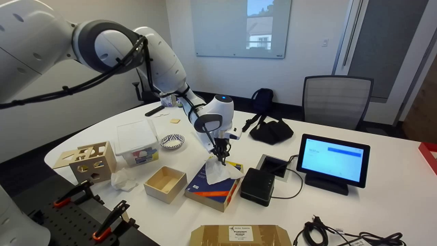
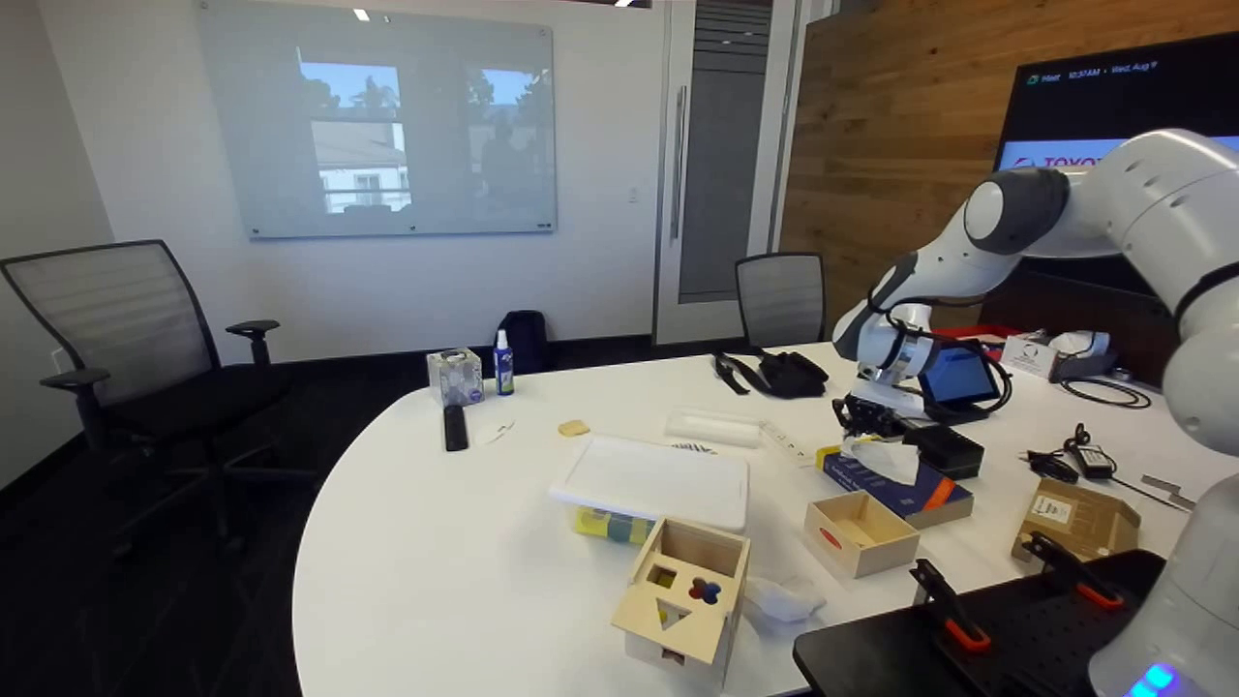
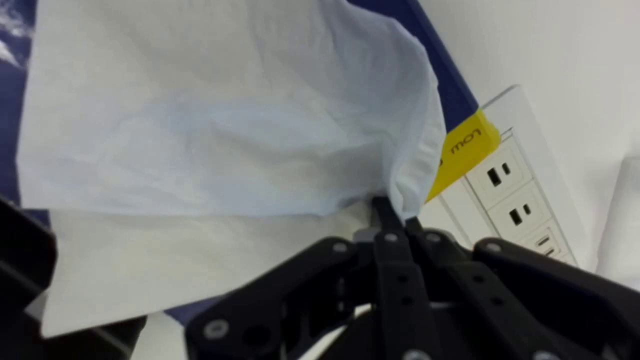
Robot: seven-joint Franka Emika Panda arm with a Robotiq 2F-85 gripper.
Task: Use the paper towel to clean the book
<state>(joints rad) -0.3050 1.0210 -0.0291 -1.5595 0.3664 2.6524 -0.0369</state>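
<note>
The white paper towel [image 1: 217,173] is spread loosely over the dark blue book [image 1: 202,181], which lies flat on the table. Both also show in an exterior view, the towel [image 2: 892,461] on the book [image 2: 912,500]. My gripper [image 1: 223,162] is above the book's far part, pointing down. In the wrist view the gripper [image 3: 398,212] has its fingertips together on a pinched fold of the paper towel [image 3: 225,140]. The sheet hides much of the cover; the blue edge and yellow band of the book [image 3: 467,142] show beside it.
A flat black device [image 1: 258,186] stands right beside the book. An open wooden box [image 1: 155,193] is on its opposite side. A cardboard box [image 1: 269,235], tablet [image 1: 333,159], lidded plastic bin [image 1: 135,136], patterned bowl [image 1: 171,141] and second crumpled tissue [image 1: 122,179] are around.
</note>
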